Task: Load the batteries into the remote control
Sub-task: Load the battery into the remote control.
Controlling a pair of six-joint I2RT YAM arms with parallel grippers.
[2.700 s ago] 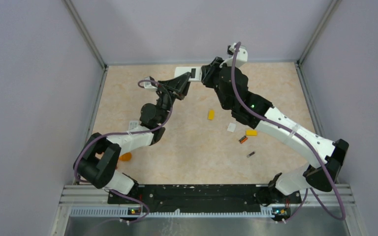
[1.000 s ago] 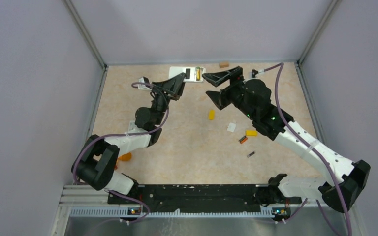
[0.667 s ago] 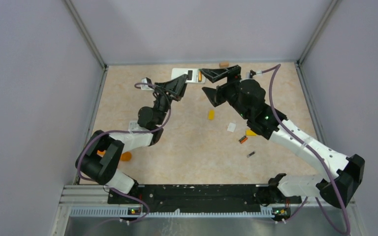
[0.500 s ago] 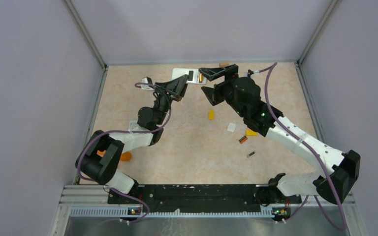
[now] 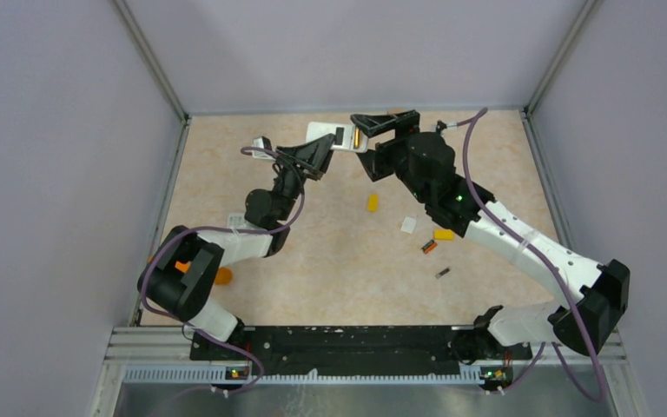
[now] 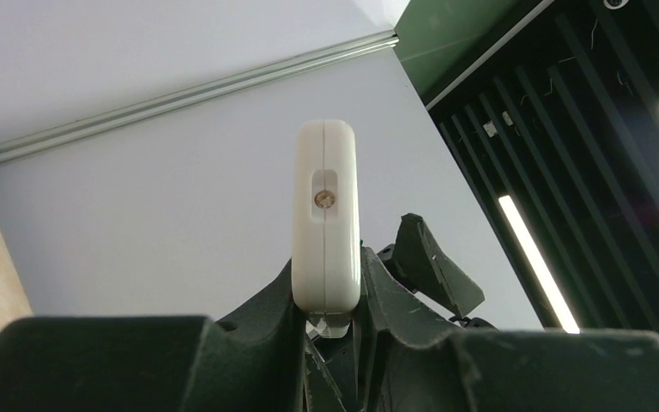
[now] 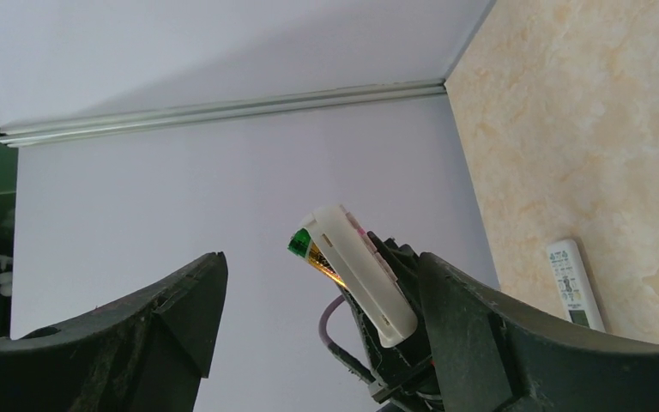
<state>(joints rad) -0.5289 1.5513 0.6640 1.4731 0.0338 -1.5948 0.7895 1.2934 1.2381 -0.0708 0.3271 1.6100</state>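
Observation:
My left gripper point(image 5: 320, 149) is shut on the slim white remote control point(image 5: 328, 136) and holds it in the air at the back of the table. In the left wrist view the remote control point(image 6: 326, 215) stands end-on between the fingers. Beside its dark recess point(image 5: 339, 135) sits a gold battery point(image 5: 356, 139); the right wrist view shows this battery point(image 7: 311, 250) with its green tip tilted out of the remote control point(image 7: 362, 273). My right gripper point(image 5: 361, 142) is open, its fingers either side of that end. An orange-and-black battery point(image 5: 429, 247) and a dark one point(image 5: 442, 273) lie on the table.
Two small yellow blocks point(image 5: 372, 202) point(image 5: 443, 234) and a white chip point(image 5: 408, 225) lie mid-table. An orange cylinder point(image 5: 220, 276) lies by the left arm's base. A second white remote with buttons point(image 7: 571, 283) lies on the table. Grey walls enclose three sides.
My right gripper has turned almost in place, so that its open fingers now flank the remote's battery end. The left gripper has kept its hold and barely moved.

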